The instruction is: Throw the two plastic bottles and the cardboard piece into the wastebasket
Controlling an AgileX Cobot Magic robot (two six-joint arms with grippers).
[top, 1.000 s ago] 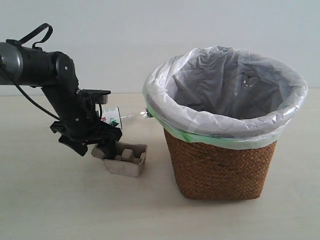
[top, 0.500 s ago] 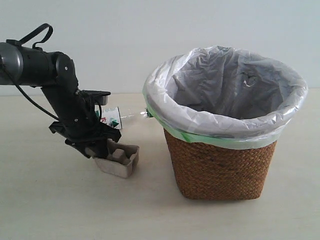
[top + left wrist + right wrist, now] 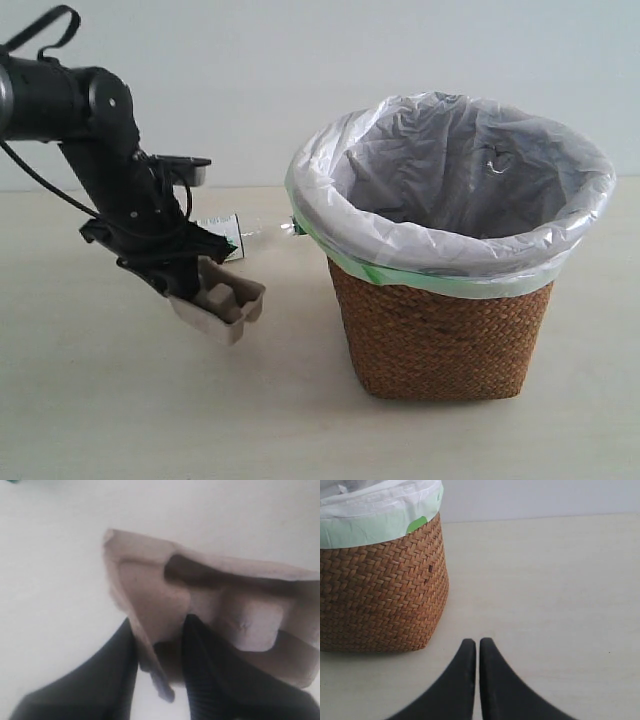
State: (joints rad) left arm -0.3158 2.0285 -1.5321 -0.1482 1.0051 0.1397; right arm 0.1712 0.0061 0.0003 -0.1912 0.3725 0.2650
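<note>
My left gripper [image 3: 196,288] is shut on one wall of the grey-brown cardboard piece [image 3: 220,305], which hangs tilted a little above the table, left of the wastebasket [image 3: 450,250]. The left wrist view shows the cardboard piece [image 3: 210,615] up close, its wall pinched between my two dark fingers [image 3: 205,655]. The smaller bottle with the green-and-white label [image 3: 228,232] lies on the table behind the arm, mostly hidden. The larger red-label bottle is out of view. My right gripper [image 3: 478,645] is shut on nothing, low over the table beside the wicker wastebasket [image 3: 380,590].
The pale table [image 3: 100,400] stretches in front of and left of the basket. A plain light wall stands behind it. The basket's grey-white bag with green edge [image 3: 380,272] folds over the rim.
My left gripper has lifted the cardboard piece off the table and drawn it up and to the left, tilting it. The right gripper's earlier state is not shown.
</note>
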